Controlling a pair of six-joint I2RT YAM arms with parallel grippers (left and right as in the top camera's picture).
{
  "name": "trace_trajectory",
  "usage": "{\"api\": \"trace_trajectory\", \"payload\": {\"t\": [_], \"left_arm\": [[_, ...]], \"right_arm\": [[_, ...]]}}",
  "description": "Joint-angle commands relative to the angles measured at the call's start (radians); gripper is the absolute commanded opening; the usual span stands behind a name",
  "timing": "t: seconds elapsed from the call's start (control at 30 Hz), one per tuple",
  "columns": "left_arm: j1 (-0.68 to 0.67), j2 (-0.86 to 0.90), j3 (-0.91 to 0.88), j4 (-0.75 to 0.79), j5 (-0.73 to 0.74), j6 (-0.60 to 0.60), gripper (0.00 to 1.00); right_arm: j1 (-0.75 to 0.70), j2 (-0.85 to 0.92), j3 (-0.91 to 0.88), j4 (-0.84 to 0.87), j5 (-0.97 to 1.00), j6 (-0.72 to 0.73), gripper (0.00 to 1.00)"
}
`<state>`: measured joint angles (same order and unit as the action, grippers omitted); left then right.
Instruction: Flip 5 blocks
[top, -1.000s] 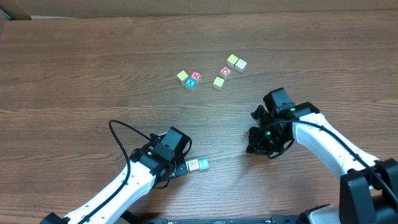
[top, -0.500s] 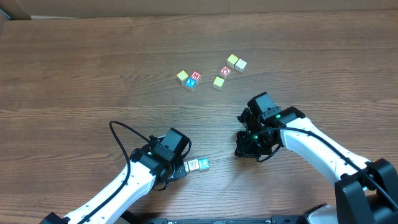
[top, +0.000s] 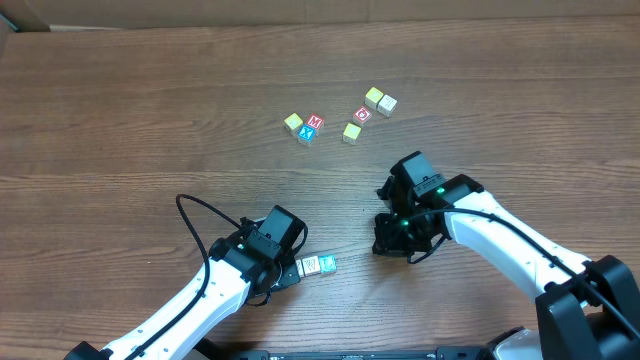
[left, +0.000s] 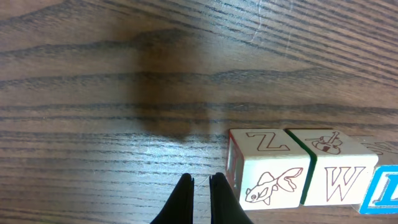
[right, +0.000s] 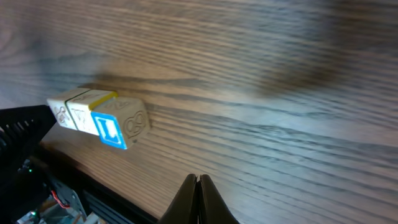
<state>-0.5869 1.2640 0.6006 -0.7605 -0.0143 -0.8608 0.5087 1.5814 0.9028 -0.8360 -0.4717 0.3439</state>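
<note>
Tabletop (top: 120, 100) of brown wood grain fills my overhead feed. Along its near edge the left arm (top: 190, 305) reaches in from the bottom left and the right arm (top: 510, 240) from the bottom right, both white with black wrists.

My left gripper (left: 202, 185) sits low over the wood. Its fingers are pressed almost together on nothing, and the tips are just beside the end of a short row of blocks (top: 318, 265). My right gripper (right: 198, 185) is likewise clenched empty, its tips meeting. It is well apart from that row, which shows at the left of its wrist feed.

The row's blocks touch side by side:
- a Z block (left: 267, 163) with a fish on its side
- a W block (left: 333, 167) with a violin on top
- a blue L block (left: 380, 196), cut off by the frame

Farther up the table lie the loose blocks (top: 351, 132), scattered well away from both grippers. Among them are a red M block (top: 315, 121) and a red O block (top: 362, 114).
</note>
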Motion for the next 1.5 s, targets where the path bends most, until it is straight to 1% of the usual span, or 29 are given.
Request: {"api": "trace_trajectory", "payload": {"t": [0.0, 0.1, 0.27, 0.53, 0.7, 0.8, 0.97, 1.07, 1.2, 1.33, 1.47], "left_arm": [[0.005, 0.020, -0.001, 0.010, 0.013, -0.007, 0.04], [0.005, 0.053, -0.001, 0.018, 0.024, -0.007, 0.04], [0.005, 0.112, -0.001, 0.045, 0.042, -0.007, 0.04], [0.005, 0.126, -0.001, 0.078, 0.060, -0.007, 0.04], [0.005, 0.126, -0.001, 0.081, 0.059, -0.007, 0.04], [0.005, 0.126, -0.001, 0.081, 0.059, -0.007, 0.04], [0.005, 0.126, -0.001, 0.084, 0.056, -0.007, 0.04], [0.005, 0.126, -0.001, 0.084, 0.056, -0.007, 0.04], [0.005, 0.126, -0.001, 0.084, 0.056, -0.006, 0.04], [0.005, 0.126, -0.001, 0.085, 0.056, -0.007, 0.04], [0.005, 0.126, -0.001, 0.085, 0.056, -0.007, 0.04]], "right_arm": [[0.029, -0.006, -0.006, 0.012, -0.007, 0.028, 0.04], [0.052, -0.006, -0.006, 0.019, 0.017, 0.055, 0.04], [0.077, -0.006, -0.006, 0.019, 0.057, 0.049, 0.04], [0.151, -0.006, -0.006, 0.023, 0.166, -0.105, 0.04], [0.204, -0.006, -0.006, 0.038, 0.201, -0.106, 0.04], [0.229, -0.006, -0.006, 0.036, 0.202, -0.033, 0.04], [0.272, -0.006, -0.006, 0.020, 0.168, 0.183, 0.04], [0.299, -0.006, -0.006, 0.027, 0.115, 0.268, 0.04], [0.344, -0.006, -0.007, 0.030, 0.111, 0.417, 0.04], [0.375, -0.006, -0.020, 0.064, 0.111, 0.533, 0.04], [0.382, -0.006, -0.073, 0.151, 0.110, 0.632, 0.04]]}}
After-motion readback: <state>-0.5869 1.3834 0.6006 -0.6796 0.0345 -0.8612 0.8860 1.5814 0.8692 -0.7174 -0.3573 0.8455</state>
